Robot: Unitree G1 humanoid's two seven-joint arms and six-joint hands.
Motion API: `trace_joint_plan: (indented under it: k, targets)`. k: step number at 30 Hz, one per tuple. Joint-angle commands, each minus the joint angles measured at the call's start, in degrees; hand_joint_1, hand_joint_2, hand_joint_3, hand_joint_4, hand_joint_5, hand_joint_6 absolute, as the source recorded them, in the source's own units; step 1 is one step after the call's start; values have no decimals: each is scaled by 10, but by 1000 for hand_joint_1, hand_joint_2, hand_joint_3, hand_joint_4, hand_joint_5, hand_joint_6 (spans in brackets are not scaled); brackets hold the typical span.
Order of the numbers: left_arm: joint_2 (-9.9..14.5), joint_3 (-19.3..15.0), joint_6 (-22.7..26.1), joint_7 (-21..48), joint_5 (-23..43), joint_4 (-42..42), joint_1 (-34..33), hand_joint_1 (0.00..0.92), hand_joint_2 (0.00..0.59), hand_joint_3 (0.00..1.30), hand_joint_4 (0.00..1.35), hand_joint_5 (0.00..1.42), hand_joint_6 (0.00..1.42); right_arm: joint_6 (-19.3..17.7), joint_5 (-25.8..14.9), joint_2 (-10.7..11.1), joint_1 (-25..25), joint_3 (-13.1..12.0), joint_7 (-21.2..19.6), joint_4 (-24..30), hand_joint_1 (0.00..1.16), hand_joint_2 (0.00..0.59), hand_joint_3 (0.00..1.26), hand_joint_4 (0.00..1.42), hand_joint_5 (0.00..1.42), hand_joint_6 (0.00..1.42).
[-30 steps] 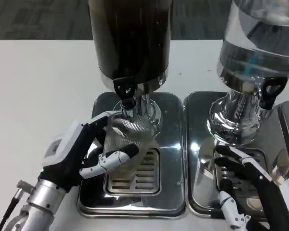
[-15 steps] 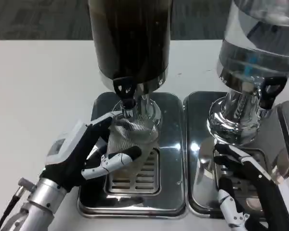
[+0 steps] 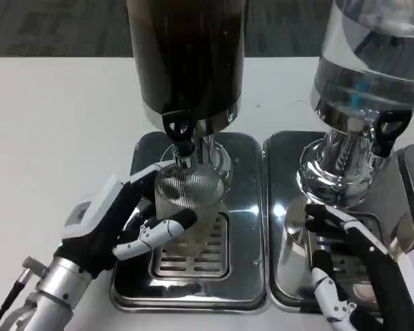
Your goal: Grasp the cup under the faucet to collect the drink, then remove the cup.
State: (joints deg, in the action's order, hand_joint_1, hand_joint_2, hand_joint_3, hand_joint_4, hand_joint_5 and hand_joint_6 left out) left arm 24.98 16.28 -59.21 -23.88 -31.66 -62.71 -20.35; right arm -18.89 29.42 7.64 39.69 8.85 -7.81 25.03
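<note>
One ribbed clear cup (image 3: 188, 203) in left hand (image 3: 124, 221) under faucet (image 3: 179, 134)

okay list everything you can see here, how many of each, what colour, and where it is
Dark drink dispenser: one, dark brown, back centre, with a black faucet.
Clear dispenser: one, transparent with a chrome base, back right.
Cup: one, clear ribbed, under the dark dispenser's faucet, over the left tray.
Drip trays: three, shiny steel, side by side; left tray, middle tray, right tray partly in view.
Table: one, white.
Left hand: one, white and black, holds the cup.
Right hand: one, white and black, above the middle tray, holds nothing.
</note>
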Motion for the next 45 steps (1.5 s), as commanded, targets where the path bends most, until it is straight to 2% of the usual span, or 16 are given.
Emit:
trace_joint_plan:
  k: [1, 6, 16, 35, 45]
  targets:
    - [10, -9, -9, 4, 9, 12, 4, 63, 123, 266, 299, 463, 479, -2, -6, 3, 0, -3, 0, -3, 548, 522, 262, 309, 261, 319]
    - [16, -15, -12, 11, 15, 20, 9, 40, 105, 232, 227, 398, 411, 0, -5, 4, -5, -3, 1, -5, 548, 522, 264, 309, 261, 332]
    - [17, -30, -8, 35, 39, 15, 11, 30, 99, 232, 226, 389, 408, 2, -11, 5, -8, -14, 3, 2, 553, 515, 264, 309, 261, 339]
    - [26, -44, -15, 24, 30, 33, 17, 24, 95, 232, 226, 387, 415, 4, -14, 4, -17, -14, 7, -3, 564, 512, 264, 309, 261, 357]
    - [39, -72, -23, 25, 43, 54, 44, 21, 89, 231, 222, 387, 428, 4, -17, 3, -14, -15, 7, 0, 566, 512, 264, 309, 270, 360]
